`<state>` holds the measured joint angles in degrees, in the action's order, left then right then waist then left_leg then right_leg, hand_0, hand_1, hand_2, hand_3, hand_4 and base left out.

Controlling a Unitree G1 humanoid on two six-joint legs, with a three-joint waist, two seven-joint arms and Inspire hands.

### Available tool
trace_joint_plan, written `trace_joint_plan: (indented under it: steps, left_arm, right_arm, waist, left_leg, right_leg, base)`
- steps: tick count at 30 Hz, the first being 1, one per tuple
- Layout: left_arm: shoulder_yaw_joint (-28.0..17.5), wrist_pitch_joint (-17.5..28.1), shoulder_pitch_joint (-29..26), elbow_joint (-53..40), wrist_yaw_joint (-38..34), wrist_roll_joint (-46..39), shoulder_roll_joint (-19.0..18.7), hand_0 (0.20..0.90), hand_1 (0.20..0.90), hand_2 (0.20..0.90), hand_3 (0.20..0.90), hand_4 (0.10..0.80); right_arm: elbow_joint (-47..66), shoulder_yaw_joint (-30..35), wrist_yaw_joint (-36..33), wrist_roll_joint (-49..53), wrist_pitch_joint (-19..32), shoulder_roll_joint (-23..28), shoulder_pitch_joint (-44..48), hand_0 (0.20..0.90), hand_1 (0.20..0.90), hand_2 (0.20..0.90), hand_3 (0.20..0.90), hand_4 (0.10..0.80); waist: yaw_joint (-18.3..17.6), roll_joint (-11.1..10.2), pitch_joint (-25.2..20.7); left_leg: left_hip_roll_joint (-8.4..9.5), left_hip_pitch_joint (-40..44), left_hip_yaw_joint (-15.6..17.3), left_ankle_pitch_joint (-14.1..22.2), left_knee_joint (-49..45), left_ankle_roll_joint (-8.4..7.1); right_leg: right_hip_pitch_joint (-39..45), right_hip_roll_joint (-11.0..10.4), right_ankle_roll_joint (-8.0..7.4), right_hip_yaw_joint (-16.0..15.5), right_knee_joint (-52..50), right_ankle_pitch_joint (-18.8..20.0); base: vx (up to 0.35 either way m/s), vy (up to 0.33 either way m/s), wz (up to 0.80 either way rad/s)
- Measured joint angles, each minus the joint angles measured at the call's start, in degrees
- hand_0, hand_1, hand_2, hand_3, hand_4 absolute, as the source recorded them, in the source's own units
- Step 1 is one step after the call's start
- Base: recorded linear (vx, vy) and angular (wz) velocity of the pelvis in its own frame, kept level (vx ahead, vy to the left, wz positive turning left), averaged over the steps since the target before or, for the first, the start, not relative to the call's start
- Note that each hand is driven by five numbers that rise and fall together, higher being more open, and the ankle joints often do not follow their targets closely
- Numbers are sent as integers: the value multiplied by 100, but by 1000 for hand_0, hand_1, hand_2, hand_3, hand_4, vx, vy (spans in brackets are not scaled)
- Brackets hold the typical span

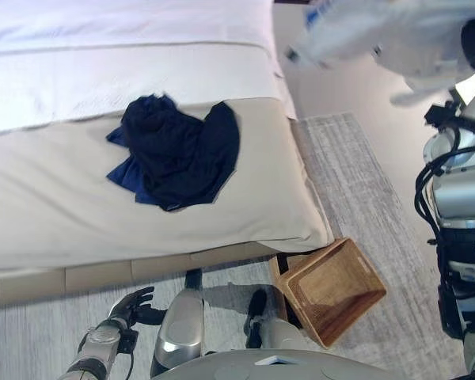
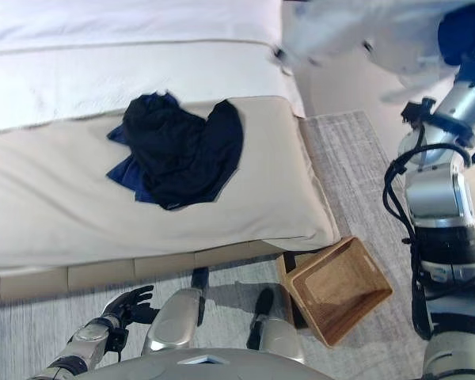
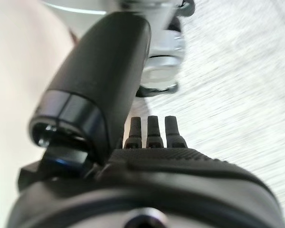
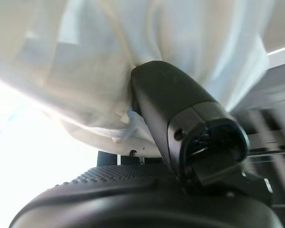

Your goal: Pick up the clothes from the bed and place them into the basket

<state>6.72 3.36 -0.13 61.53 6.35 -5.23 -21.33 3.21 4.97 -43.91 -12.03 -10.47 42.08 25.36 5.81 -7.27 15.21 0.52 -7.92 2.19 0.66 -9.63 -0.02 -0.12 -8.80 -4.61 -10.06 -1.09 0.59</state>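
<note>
The right hand (image 4: 180, 142) is clutching a pale garment (image 1: 396, 32), its thumb pressed into the cloth, which is bunching around it in the right wrist view. In the head views the arm is raised high at the right, beyond the foot end of the bed (image 1: 63, 198), and the garment is hanging from the hand in a loose, billowing mass. It looks light and quite limp, so it is likely draping and swinging rather than keeping any shape; a grip on a gathered fold near the middle, as here, seems the safest hold, since a pinch on a single edge might slip or leave a long trailing end outside the basket.

The left hand (image 1: 133, 305) is hanging low beside the robot, near the floor in front of the bed, fingers relaxed and holding nothing.

On the bed a dark blue heap of clothes (image 1: 176, 152) is lying crumpled on the beige cover, apart from both hands. It too appears soft and floppy, perhaps somewhat heavier for being thicker; taking it at the bunched centre would probably lift the whole pile at once.

The wicker basket (image 1: 332, 289) is standing on the floor just beside the bed's corner, empty as far as can be seen, well below the raised right hand.
</note>
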Motion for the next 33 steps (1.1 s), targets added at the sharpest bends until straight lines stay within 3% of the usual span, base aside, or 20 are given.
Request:
trace_joint_plan:
  steps: [8, 16, 20, 22, 25, 26, 27, 28, 29, 33]
  left_arm:
    - [124, -323, 187, 3, -4, 216, 205, 900, 900, 900, 900, 800]
    - [378, -324, 130, -4, 45, 304, 265, 900, 900, 900, 900, 800]
    - [934, -322, -265, -19, 88, 286, 160, 900, 900, 900, 900, 800]
    - [1149, -317, -549, -38, 84, 161, 140, 900, 900, 900, 900, 800]
    - [1340, -259, -1117, -280, 70, -311, 143, 900, 900, 900, 900, 800]
    - [1371, -183, -1269, -374, 65, -472, 144, 900, 900, 900, 900, 800]
    - [1364, -136, -1426, -456, 45, -620, 167, 900, 900, 900, 900, 800]
    - [1364, -48, -1515, -573, 18, -745, 157, 900, 900, 900, 900, 800]
    - [1350, 10, -1618, -677, -9, -858, 177, 900, 900, 900, 900, 800]
    - [1358, 78, -1580, -722, -9, -987, 159, 900, 900, 900, 900, 800]
  right_arm:
    - [-170, 179, 635, 716, 539, -351, -1797, 300, 300, 300, 200, 100]
    - [-1933, -125, 1488, 739, 315, -602, -2142, 300, 300, 300, 200, 100]
    - [-3234, -480, 1544, 766, -14, -630, -1764, 300, 300, 300, 200, 100]
    - [-3719, -630, 1536, 796, -154, -630, -1341, 300, 300, 300, 200, 100]
    - [-4318, -837, 1475, 927, -239, -410, -348, 300, 300, 300, 200, 100]
    - [-4521, -942, 1469, 931, -244, -296, 26, 302, 302, 302, 203, 103]
    - [-4696, -1026, 1478, 973, -291, -193, 374, 858, 858, 858, 851, 751]
    - [-4907, -1074, 1478, 993, -337, -160, 710, 900, 900, 900, 900, 800]
    - [-5058, -1103, 1523, 1044, -436, -141, 977, 900, 900, 900, 900, 800]
    - [-5756, -1624, 1723, 1091, -580, -314, 1239, 900, 900, 900, 900, 800]
  waist:
    - [-640, 388, -293]
    - [-950, 439, -499]
    - [-952, 579, -469]
    - [-940, 784, -273]
    - [-910, 1247, 437]
    - [-912, 1366, 637]
    - [-891, 1555, 862]
    - [-885, 1638, 1068]
    - [-843, 1776, 1316]
    - [-587, 1815, 1400]
  left_leg:
    - [-119, 666, 527, -154, 760, -61]
    - [-225, 1223, 896, -457, 1472, -87]
    - [-240, 790, 896, -551, 1462, -90]
    - [-243, 423, 884, -661, 1331, -64]
    - [-225, -213, 879, -663, 881, -62]
    - [-194, -449, 896, -623, 741, -102]
    - [-135, -669, 889, -613, 602, -110]
    - [-118, -876, 901, -589, 441, -115]
    - [-55, -1013, 850, -485, 288, -133]
    - [-17, -1475, 639, -441, -5, -161]
  right_leg:
    - [53, 127, -10, 543, 139, 75]
    - [145, 265, -108, 906, 330, 172]
    - [-381, 273, -110, 917, 149, 171]
    - [-793, 252, -88, 917, -61, 187]
    - [-1545, 156, -123, 900, -711, 144]
    - [-1841, 100, -65, 889, -987, 48]
    - [-2132, 47, -40, 893, -1268, -23]
    - [-2468, -21, 26, 919, -1609, -158]
    - [-2658, -59, 48, 930, -1874, -308]
    - [-3289, -56, 202, 969, -2430, -466]
  base:
    - [-34, -43, -39]
    - [-14, -113, -26]
    - [-305, -160, -3]
    - [-383, -90, 4]
    - [-300, -5, 2]
    - [-170, -40, 3]
    - [-60, -66, 1]
    - [-69, -73, 9]
    - [-22, -69, 1]
    - [-41, -23, -7]
